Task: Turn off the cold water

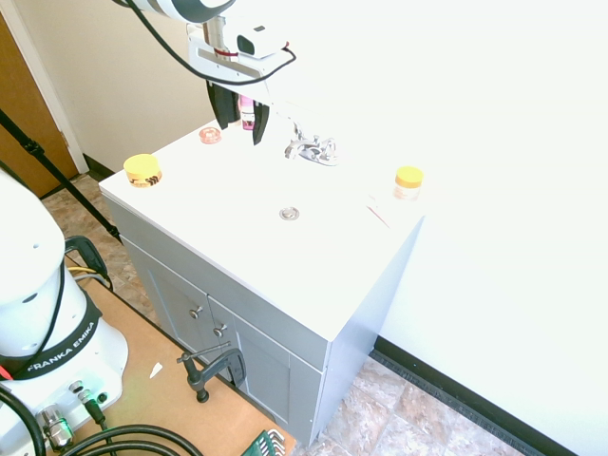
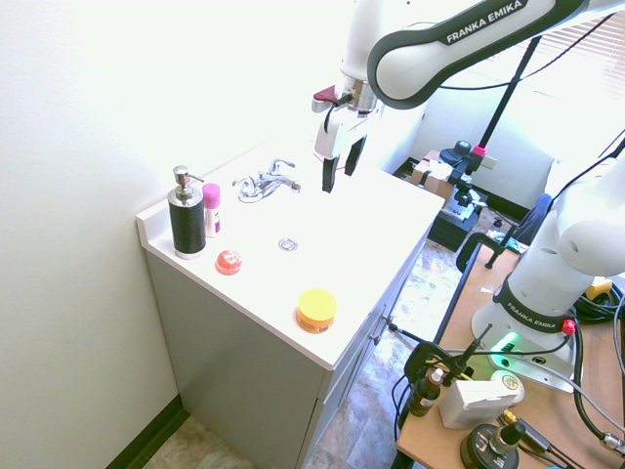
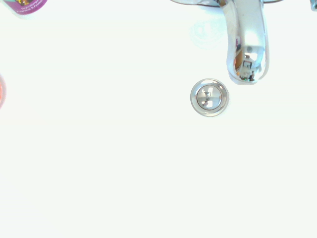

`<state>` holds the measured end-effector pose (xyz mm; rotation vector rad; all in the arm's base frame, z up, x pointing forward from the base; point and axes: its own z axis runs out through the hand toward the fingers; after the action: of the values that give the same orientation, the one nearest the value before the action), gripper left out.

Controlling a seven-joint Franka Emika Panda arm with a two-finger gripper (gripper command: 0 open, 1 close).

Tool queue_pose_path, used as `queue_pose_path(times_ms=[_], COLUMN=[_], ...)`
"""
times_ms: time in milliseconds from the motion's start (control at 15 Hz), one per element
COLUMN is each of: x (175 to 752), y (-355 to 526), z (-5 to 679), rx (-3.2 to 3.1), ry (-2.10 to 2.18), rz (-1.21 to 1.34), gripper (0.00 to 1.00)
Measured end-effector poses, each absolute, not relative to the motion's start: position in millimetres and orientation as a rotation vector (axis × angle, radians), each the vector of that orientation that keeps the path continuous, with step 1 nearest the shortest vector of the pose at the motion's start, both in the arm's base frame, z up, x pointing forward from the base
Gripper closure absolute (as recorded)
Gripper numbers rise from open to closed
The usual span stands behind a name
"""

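Fingers (image 1: 240,112) stand apart; faucet (image 3: 247,44) is cut off in the wrist view.

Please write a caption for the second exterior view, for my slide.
Open black two-finger jaws hang above a white countertop, near a chrome two-handled faucet.

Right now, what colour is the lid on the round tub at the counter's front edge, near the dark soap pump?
Yellow lid.
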<state>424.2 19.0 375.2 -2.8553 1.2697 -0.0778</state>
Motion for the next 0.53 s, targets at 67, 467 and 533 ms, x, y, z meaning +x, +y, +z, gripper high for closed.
queue_pose_path(times_ms=[67, 467, 533], x=[424.2, 468.4, 484.2], y=[19.0, 5.6, -3.5], z=[374.8, 385.6, 379.9], rx=[-2.854, -2.724, -2.712], ry=[1.271, 1.420, 1.458], rz=[-0.076, -0.302, -0.337], gripper=[0.00, 0.00, 0.00])
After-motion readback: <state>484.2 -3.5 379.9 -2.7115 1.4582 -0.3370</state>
